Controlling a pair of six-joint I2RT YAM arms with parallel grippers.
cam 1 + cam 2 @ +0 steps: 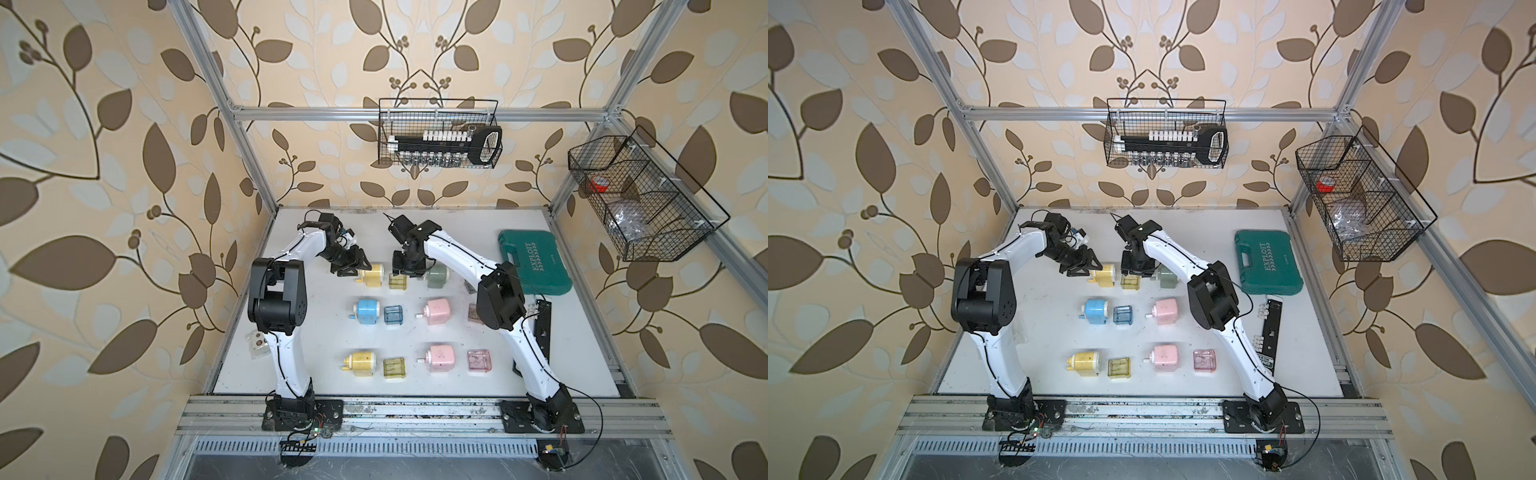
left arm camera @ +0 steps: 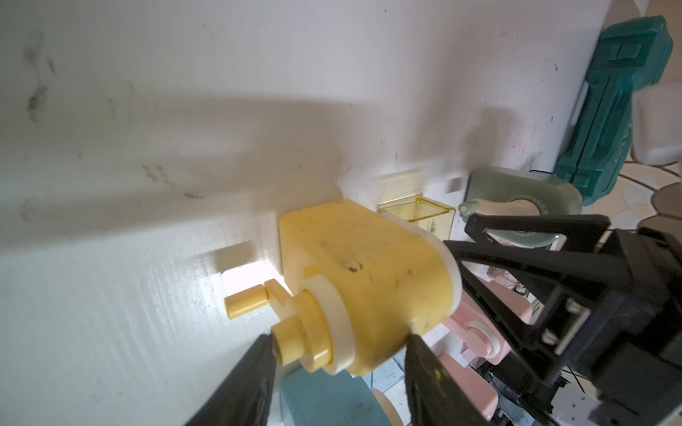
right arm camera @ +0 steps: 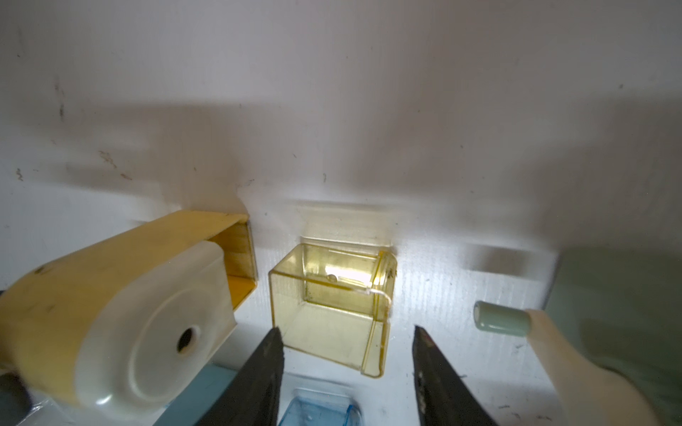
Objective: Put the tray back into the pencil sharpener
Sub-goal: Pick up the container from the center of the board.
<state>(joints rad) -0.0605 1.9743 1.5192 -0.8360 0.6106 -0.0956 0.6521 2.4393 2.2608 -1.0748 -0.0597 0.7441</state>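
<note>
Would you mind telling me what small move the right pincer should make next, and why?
Probably lower the right pincer slightly and close it on the yellow tray: its jaws stand open on either side of the tray, which sits apart from the yellow sharpener, beside its empty slot, while the left pincer brackets that sharpener.

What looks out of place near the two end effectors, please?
The transparent yellow plastic tray stands on the white table outside the yellow plastic pencil sharpener, whose slot is empty. Apart from dark smudges on the table, nothing there looks spilled or broken.
</note>
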